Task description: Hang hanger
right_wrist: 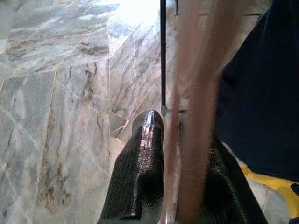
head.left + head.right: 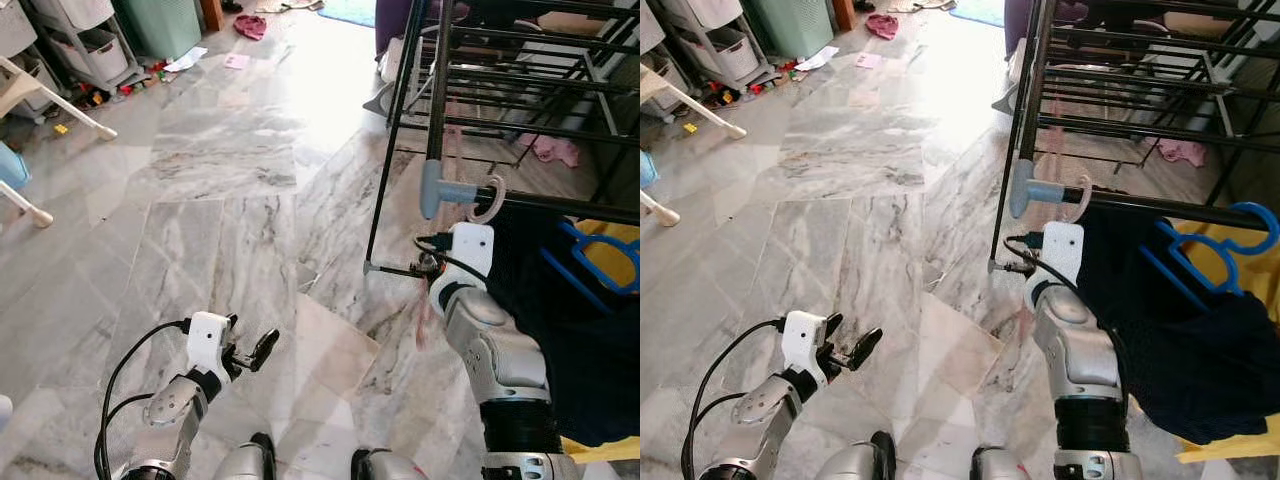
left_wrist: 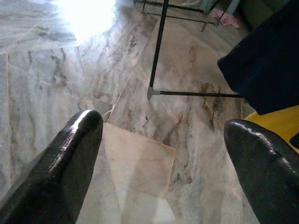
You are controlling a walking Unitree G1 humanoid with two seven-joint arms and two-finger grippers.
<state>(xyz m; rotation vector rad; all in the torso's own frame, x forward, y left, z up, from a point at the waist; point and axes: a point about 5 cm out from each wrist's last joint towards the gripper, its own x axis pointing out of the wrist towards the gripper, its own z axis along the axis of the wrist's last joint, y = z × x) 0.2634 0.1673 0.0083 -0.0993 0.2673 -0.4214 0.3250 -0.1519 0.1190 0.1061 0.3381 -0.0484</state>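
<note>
— Grippers first: where does each one stand?

— Right gripper (image 1: pixel 180 186) is raised beside the black drying rack (image 2: pixel 440 90), close under its front rail. Its two black fingers (image 1: pixel 140 172) are pinched together on a pale pink hanger (image 1: pixel 196 93) — the pink strip runs up between them in the right wrist view.

— And the hanger's hook?

— The pink hook (image 2: pixel 490 200) curls over the rack's front rail, just beside a grey-blue clip (image 2: pixel 440 190) at the corner post. The hanger's lower part shows as a pale pink strip hanging down below the gripper.

— Left side?

— Left gripper (image 2: pixel 250 355) is held low over the marble floor (image 2: pixel 220 230), well apart from the rack, its fingers spread wide with nothing between them.

— What else sits on the rack?

— A dark navy garment (image 2: pixel 1180 360) hangs from the rail to the right of the robot's right arm, with a blue hanger (image 2: pixel 1210 250) hooked on the same rail and yellow fabric (image 2: pixel 1250 270) behind it. A small pink cloth (image 2: pixel 555 150) lies on the floor under the rack.
</note>
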